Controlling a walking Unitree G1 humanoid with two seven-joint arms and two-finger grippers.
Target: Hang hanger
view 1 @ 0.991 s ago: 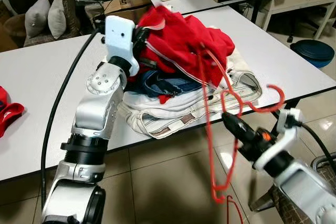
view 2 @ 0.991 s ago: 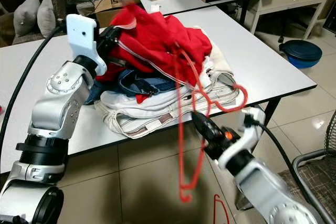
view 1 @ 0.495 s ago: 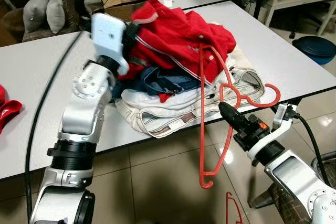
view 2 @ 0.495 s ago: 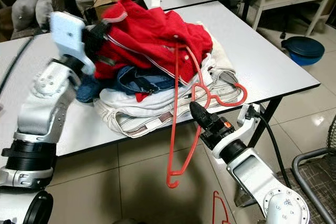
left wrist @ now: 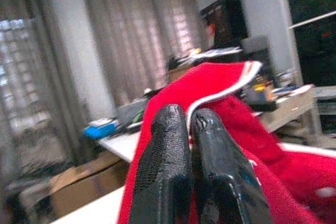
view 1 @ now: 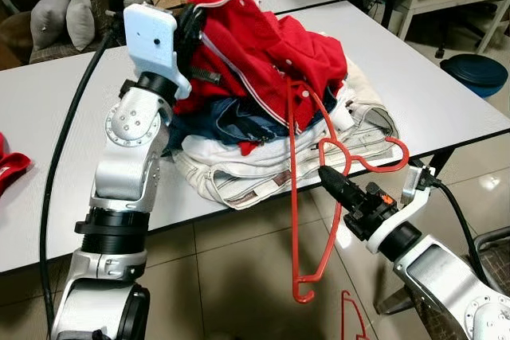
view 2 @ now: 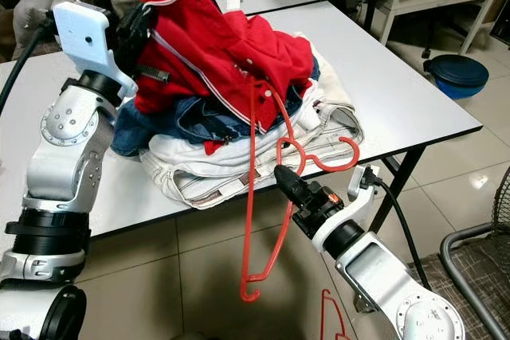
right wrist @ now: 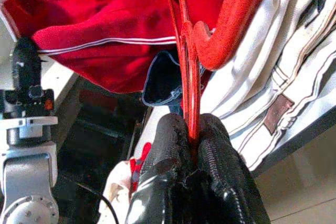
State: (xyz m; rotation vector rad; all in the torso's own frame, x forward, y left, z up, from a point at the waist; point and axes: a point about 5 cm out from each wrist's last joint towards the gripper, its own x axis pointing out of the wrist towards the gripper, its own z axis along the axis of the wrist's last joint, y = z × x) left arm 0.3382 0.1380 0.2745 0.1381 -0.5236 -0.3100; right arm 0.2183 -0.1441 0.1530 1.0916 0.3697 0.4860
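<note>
My right tool [view 1: 331, 181] is clamped on the red hanger [view 1: 307, 197], hanging off the tabletop [view 1: 446, 93] edge; left tool [left wrist: 191, 145] pinched on the red shirt [view 1: 263, 45]. I'd lift the collar higher, then thread the hanger arm inside slowly, avoiding snags

My left arm rises bent at the elbow, wrist turned up, and my left hand [left wrist: 190, 124] is pinched tight on the red shirt [view 1: 263, 45] at the top of the pile, both black fingers pressed together on its cloth. My right arm reaches forward and up from low on my right side. My right hand [right wrist: 192, 129] is clamped on the thin bar of the red hanger [view 1: 307, 220], fingers squeezed against it.
</note>
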